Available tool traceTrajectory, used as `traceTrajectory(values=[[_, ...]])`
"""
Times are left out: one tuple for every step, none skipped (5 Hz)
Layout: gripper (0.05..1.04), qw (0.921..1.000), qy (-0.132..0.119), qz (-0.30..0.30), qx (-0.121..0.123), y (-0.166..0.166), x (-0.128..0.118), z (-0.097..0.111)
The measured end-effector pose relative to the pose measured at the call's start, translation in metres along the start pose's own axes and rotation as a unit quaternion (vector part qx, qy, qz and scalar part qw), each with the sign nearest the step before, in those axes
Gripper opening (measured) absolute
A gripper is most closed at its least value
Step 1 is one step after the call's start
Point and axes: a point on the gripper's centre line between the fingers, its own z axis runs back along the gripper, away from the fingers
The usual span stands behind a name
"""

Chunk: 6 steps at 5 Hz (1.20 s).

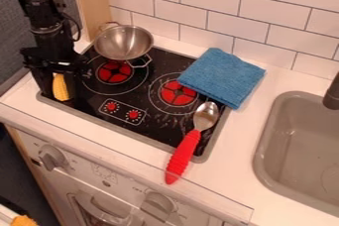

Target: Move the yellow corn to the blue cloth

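Spreading beneath nearly everything, the white counter (pixel 242 126) carries the black stove top (pixel 136 96) on its left side and the grey sink (pixel 261 150) at its right. The black gripper (pixel 59 91) hangs over the stove top's front left corner, its fingers closed in on the yellow corn between them. The folded blue cloth (pixel 222 77) lies across the stove top's back right corner, partly on the counter. A spoon (pixel 184 155) with a red handle rests its metal bowl near the stove top's right edge, the handle crossing the front edge. The silver pot (pixel 124 44) sits at the back left corner. Smallest, the yellow corn (pixel 61 88) points downward at the front left corner, well apart from the cloth.
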Motion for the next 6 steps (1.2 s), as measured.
traceTrajectory(values=[[0.612,1.0,-0.003,-0.006,-0.006,-0.002,0.0,0.0],[0.612,0.998,-0.036,-0.045,-0.028,-0.032,0.002,0.032],[0.612,0.9882,-0.061,-0.126,-0.062,-0.089,0.009,0.064],[0.612,0.9765,-0.065,-0.192,-0.074,-0.133,0.027,0.072],[0.612,0.9709,-0.029,-0.225,-0.078,-0.186,0.052,0.055],[0.612,0.969,-0.009,-0.237,-0.07,-0.198,0.069,0.04]])
